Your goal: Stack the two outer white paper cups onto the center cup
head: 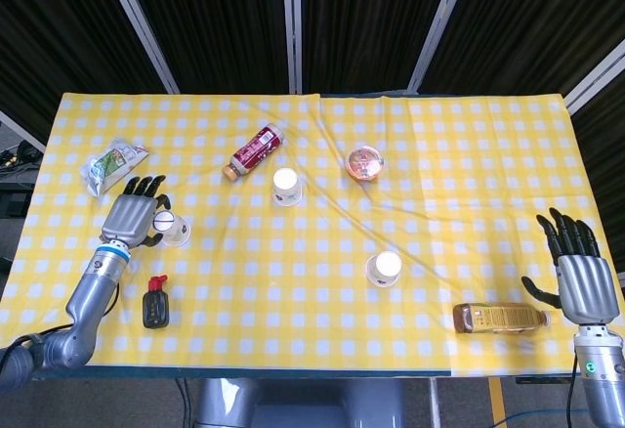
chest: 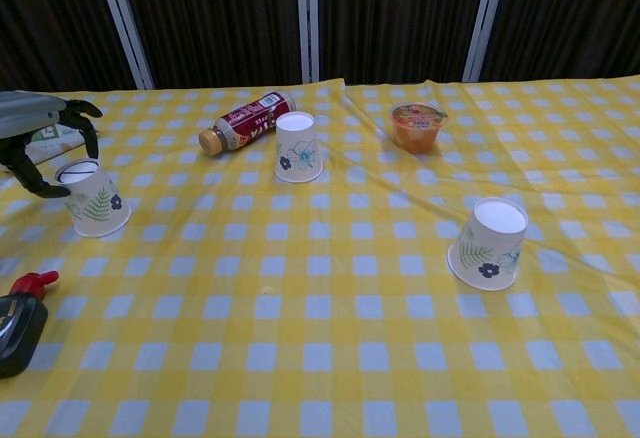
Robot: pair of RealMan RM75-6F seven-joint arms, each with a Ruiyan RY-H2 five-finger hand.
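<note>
Three white floral paper cups stand upside down on the yellow checked cloth. The center cup (head: 286, 187) (chest: 299, 146) is toward the back. The right cup (head: 384, 269) (chest: 487, 243) stands flat. My left hand (head: 132, 218) (chest: 35, 133) is at the left cup (head: 173, 225) (chest: 95, 198), fingers spread and curved around its far side and thumb low beside it; a closed grip does not show. My right hand (head: 581, 277) hovers open at the table's right edge, far from the cups, and is out of the chest view.
A red-labelled bottle (head: 254, 150) (chest: 245, 121) lies just left of the center cup. An orange jelly cup (head: 365, 164) (chest: 417, 126) sits to its right. An amber bottle (head: 500, 319) lies by my right hand. A black device with red cap (head: 155, 303) and a snack bag (head: 112, 162) flank my left hand.
</note>
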